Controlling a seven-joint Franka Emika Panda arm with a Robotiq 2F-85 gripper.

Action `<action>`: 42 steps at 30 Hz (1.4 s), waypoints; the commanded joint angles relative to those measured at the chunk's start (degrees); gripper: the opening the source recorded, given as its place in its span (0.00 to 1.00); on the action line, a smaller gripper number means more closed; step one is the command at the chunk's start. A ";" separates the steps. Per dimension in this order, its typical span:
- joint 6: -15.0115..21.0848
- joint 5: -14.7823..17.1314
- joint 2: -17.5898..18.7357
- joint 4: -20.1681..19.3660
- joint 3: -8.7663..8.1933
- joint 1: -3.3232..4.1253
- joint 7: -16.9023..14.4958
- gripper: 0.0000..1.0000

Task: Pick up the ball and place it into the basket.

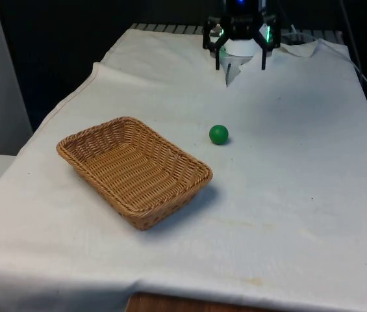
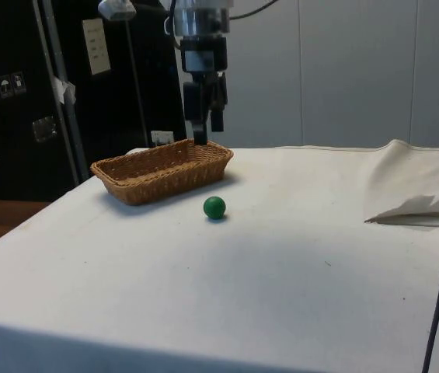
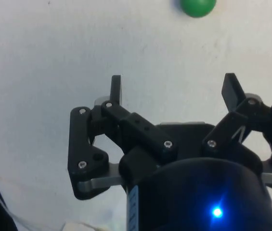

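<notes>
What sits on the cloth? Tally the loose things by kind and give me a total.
Green ball: 1
Wicker basket: 1
Total: 2
The hand hangs open above the far end of the table, holding nothing.

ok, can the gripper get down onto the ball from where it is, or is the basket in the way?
Probably yes. The gripper hangs open above the cloth, and the ball sits alone on bare cloth. The basket lies off to the front view's left, apart from the ball, so nothing blocks a straight descent.
</notes>
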 commanded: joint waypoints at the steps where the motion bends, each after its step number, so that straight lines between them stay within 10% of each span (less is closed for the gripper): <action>1: 0.57 0.40 0.52 -0.06 0.00 0.00 -0.34 1.00; 19: 8.31 7.39 9.63 0.17 0.40 -0.06 -5.79 1.00; 27: 11.52 14.21 14.27 1.09 0.46 -1.78 -13.75 1.00; 28: 11.17 13.18 14.38 1.03 -0.40 -0.97 -12.72 1.00; 30: 12.09 16.39 15.87 1.60 0.17 -2.01 -16.21 1.00; 42: 14.04 24.18 21.60 3.78 0.40 -2.41 -23.61 1.00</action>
